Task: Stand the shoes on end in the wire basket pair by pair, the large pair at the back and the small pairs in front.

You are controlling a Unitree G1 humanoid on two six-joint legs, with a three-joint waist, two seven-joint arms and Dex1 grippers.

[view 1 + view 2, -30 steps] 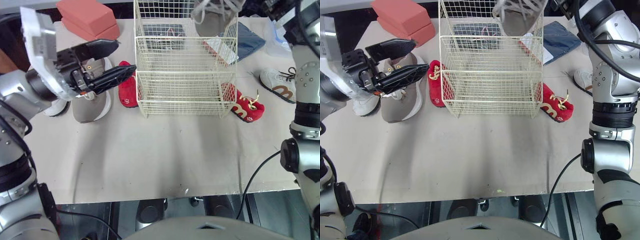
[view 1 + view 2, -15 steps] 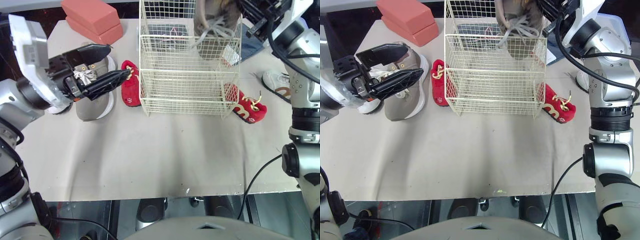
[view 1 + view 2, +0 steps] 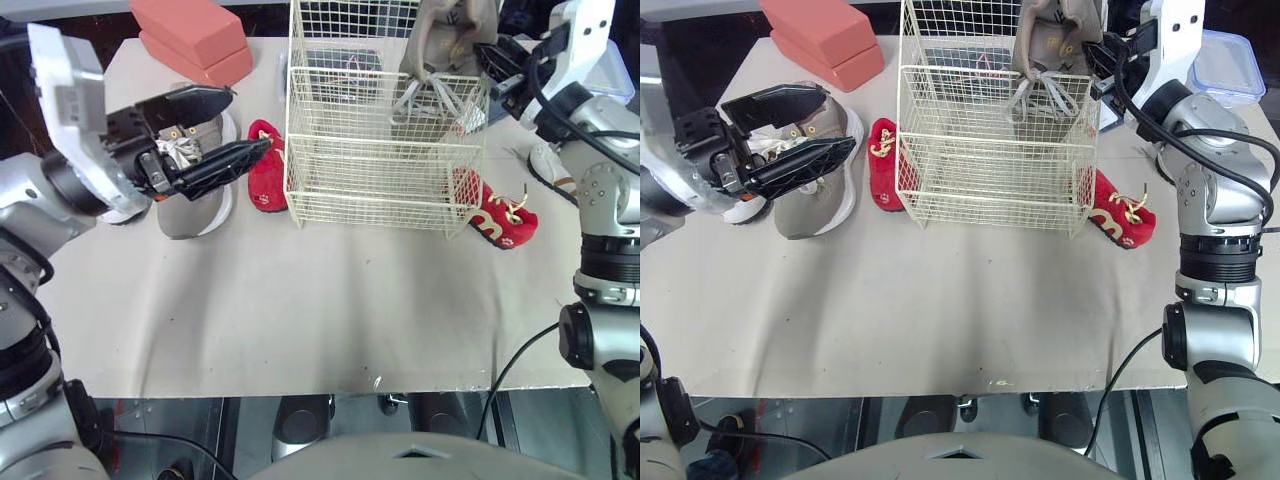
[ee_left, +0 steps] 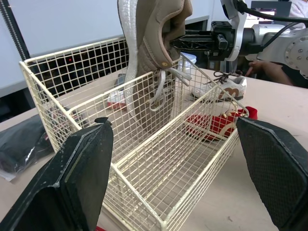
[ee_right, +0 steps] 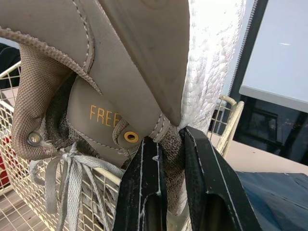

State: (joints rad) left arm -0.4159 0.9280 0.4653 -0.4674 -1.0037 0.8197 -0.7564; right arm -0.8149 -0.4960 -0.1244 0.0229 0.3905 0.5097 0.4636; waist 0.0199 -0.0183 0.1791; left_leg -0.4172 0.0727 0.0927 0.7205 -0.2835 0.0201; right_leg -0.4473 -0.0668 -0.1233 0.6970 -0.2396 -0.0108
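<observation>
The cream wire basket (image 3: 370, 145) stands at the middle back of the table. My right gripper (image 3: 497, 68) is shut on the collar of a large tan shoe (image 3: 447, 40), also seen as the tan shoe (image 5: 120, 86). It hangs upright with its lower end inside the basket's back right part and its laces dangling. My left gripper (image 3: 238, 122) hovers open, left of the basket, above the second tan shoe (image 3: 815, 195) lying on the table. One small red shoe (image 3: 265, 170) lies against the basket's left side, another red shoe (image 3: 503, 215) at its right front corner.
A white shoe with a brown mark (image 3: 557, 165) lies at the far right, another white shoe (image 3: 733, 210) behind my left arm. Salmon boxes (image 3: 195, 35) sit at the back left, a dark pouch (image 3: 345, 62) behind the basket, a clear tub (image 3: 1230, 58) at the back right.
My right gripper has lowered the tan shoe from above the basket down into its back right part. My left gripper stays open in about the same place. The camera has shifted.
</observation>
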